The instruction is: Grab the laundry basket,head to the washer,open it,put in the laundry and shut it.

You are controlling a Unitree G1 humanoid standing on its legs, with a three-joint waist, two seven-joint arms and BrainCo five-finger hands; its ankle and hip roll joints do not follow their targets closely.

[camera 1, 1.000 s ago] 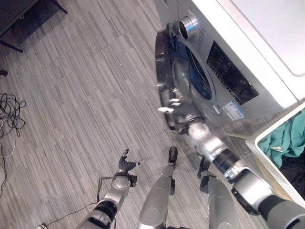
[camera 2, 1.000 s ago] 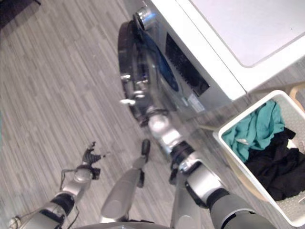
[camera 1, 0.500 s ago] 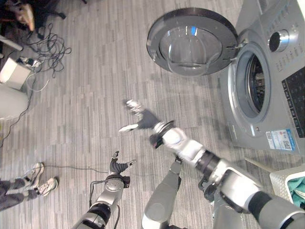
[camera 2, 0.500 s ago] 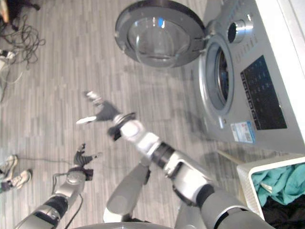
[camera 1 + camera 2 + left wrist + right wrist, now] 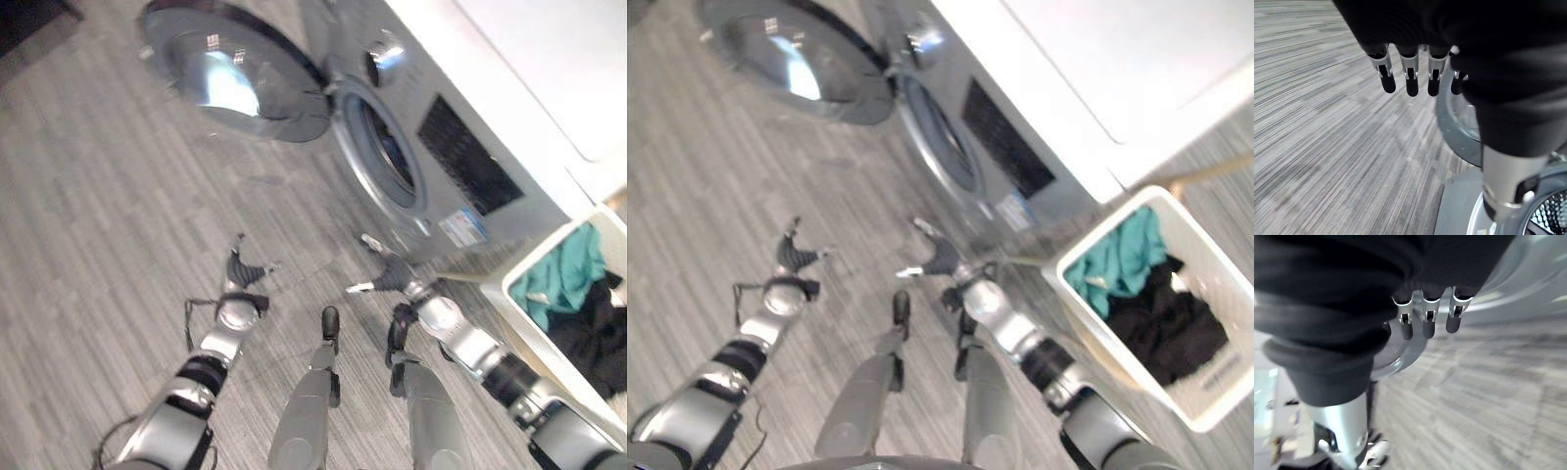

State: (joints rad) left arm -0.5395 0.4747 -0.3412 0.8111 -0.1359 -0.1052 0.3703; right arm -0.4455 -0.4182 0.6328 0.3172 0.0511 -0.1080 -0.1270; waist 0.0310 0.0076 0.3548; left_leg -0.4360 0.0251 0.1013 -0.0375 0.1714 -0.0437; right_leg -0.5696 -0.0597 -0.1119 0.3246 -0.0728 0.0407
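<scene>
The grey front-loading washer [image 5: 446,211] stands at the upper right with its round door [image 5: 235,83] swung wide open to the left, baring the drum opening [image 5: 387,157]. The white laundry basket [image 5: 1095,315] sits on a wooden chair to the right of the washer, holding a teal cloth [image 5: 1122,255] and dark clothes [image 5: 1166,323]. My right hand [image 5: 387,276] hovers low in front of the washer, fingers [image 5: 1425,323] straight, holding nothing. My left hand [image 5: 241,270] hangs over the floor to the left, fingers [image 5: 1408,78] straight and empty.
Grey striped plank floor [image 5: 108,225] spreads out to the left of the washer and under the open door. A pale wooden piece [image 5: 1205,171] shows behind the basket.
The whole view has swung. The washer door, nearly shut under my right hand a second ago, now stands open. My right hand has drawn back from the door to low in front of the washer.
</scene>
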